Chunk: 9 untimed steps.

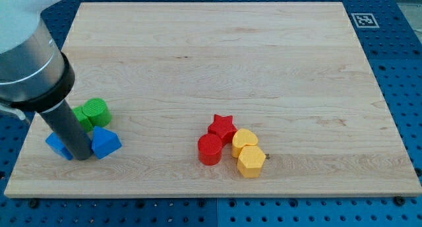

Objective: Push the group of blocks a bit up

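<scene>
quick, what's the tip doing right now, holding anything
My tip: no gripper, holds nothing; it sits between the two blue blocks, just below the green blocks.

Pale wooden board (217, 68) with matt coloured blocks, seen from my remote station.
The wood shows fine grain and a smooth finish; the red star (223, 127), yellow blocks (250, 161) and green cylinder (96, 111) look like matt plastic; my rod (69, 131) is dark, faintly glossy.

You have eight blocks: two green (94, 112), two blue (105, 142), two red (210, 149), two yellow (250, 161); one board (217, 49).
</scene>
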{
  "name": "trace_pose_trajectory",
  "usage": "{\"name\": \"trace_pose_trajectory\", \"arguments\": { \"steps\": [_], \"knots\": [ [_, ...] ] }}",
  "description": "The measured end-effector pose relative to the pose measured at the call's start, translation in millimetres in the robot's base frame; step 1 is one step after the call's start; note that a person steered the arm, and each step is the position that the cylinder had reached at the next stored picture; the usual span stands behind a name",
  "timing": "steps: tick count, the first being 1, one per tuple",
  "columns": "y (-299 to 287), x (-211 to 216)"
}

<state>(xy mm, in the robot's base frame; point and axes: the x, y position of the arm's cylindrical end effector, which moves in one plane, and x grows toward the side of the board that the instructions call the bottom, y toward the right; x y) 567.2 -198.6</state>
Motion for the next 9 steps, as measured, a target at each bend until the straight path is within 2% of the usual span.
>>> {"name": "trace_pose_trajectory", "arguments": {
  "steps": [1, 2, 3, 4, 6, 8, 9],
  "knots": [
    [1, 28],
    [-13, 39],
    [-47, 38],
    [-48, 38],
    [-46, -12],
    [-33, -35],
    [-2, -37]
  ]
}}
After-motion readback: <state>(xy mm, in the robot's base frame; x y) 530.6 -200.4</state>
